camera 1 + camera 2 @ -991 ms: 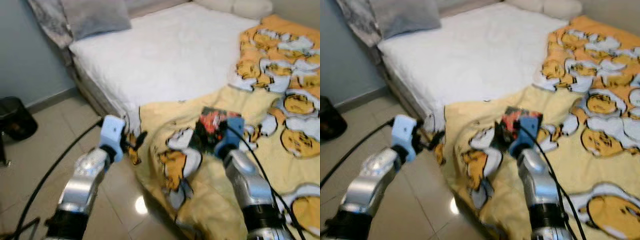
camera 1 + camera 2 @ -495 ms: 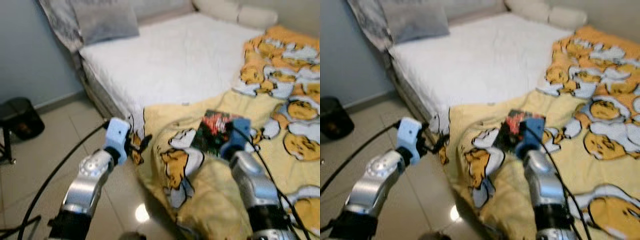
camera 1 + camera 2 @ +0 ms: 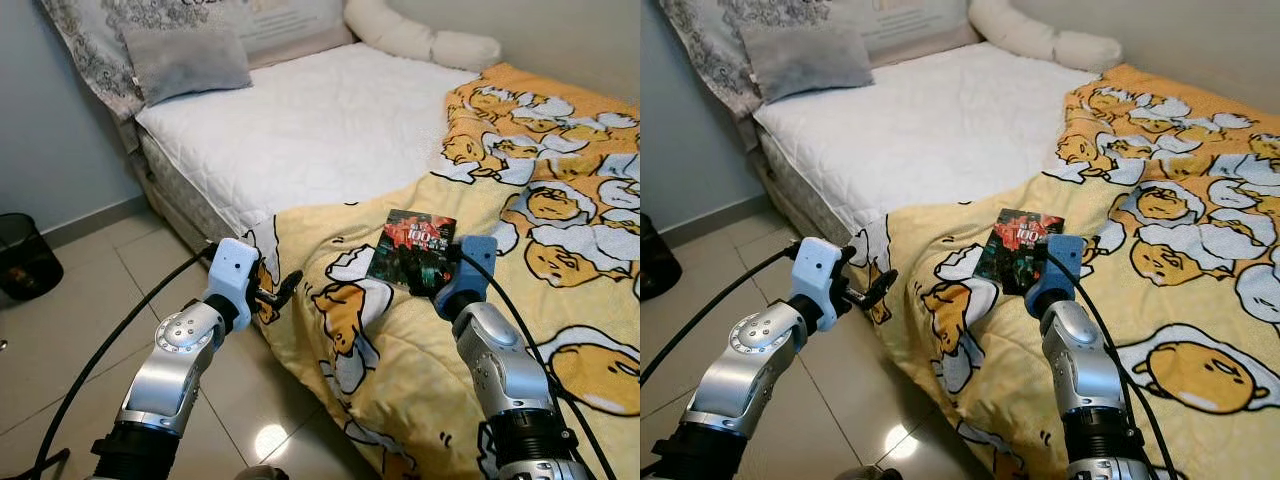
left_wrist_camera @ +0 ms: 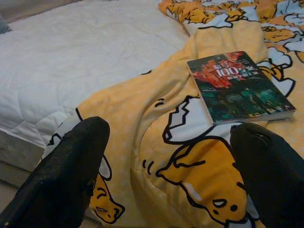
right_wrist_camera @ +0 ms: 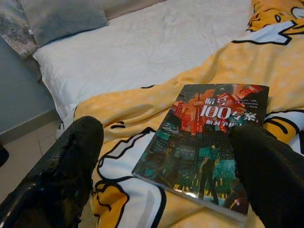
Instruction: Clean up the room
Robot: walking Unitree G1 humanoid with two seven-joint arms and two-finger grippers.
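A book [image 3: 412, 250] with a dark city cover and "100" on it lies flat on the yellow cartoon blanket [image 3: 560, 300] near the bed's edge. My right gripper [image 5: 166, 190] hovers just short of the book [image 5: 204, 137], open, its fingers [image 5: 61, 175] spread wide with the book's near end between them, not touching. My left gripper [image 3: 275, 292] is held over the floor beside the hanging blanket edge, open and empty. From its wrist the book [image 4: 237, 85] lies farther off on the blanket.
The white mattress [image 3: 300, 130] is bare on its left half, with a grey pillow [image 3: 185, 60] and a white bolster [image 3: 420, 35] at the head. A black waste bin [image 3: 20, 255] stands on the tiled floor [image 3: 80, 330] by the wall.
The camera has moved: the picture is sharper and takes in more of the bed's head. Both arms keep about the same places beside the book.
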